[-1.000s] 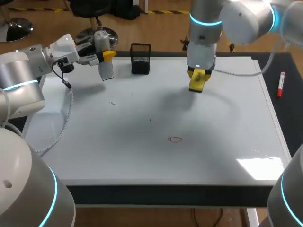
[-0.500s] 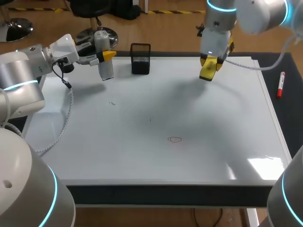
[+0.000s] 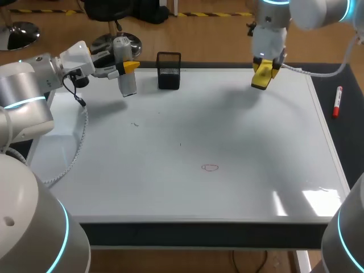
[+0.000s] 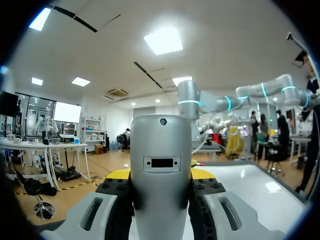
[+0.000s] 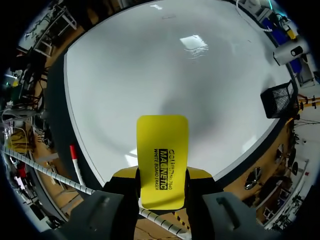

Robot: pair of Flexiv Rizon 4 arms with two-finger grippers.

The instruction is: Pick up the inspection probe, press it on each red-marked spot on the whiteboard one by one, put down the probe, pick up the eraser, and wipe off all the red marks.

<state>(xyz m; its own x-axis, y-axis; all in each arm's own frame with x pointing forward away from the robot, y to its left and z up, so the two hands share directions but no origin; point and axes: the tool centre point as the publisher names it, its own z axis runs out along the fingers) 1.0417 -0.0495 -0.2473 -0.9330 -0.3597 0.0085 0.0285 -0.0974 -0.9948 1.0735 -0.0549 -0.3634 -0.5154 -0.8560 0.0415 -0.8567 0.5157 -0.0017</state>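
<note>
Our right claw (image 5: 162, 187) is closed on the yellow eraser (image 5: 162, 145). Both yellow-tipped fingers press its sides near the end closest to the wrist, and the rest of the pad juts out ahead of them. In the head view the eraser (image 3: 261, 76) hangs below the right arm over the far right part of the whiteboard (image 3: 227, 131), close to the far edge. It looks lifted off the surface, with a soft shadow lying on the board beside it. Our left claw (image 4: 161, 176) is clamped on the inspection probe (image 4: 161, 165), a grey cylinder filling the gap between the two fingers. From above, the probe (image 3: 126, 77) stands upright at the far left of the whiteboard, gripped around its middle. We cannot tell whether its lower end touches the board. Between the two claws, at the far edge, a black mesh basket (image 3: 169, 70) stands just beside the probe. One small red mark (image 3: 210, 167), a thin oval outline, lies near the middle of the board, well apart from both tools. A red marker (image 3: 337, 101) lies on the dark table (image 3: 347, 142) past the board's right edge. The right wrist view also shows it (image 5: 76, 162) beside the eraser, off the board.
</note>
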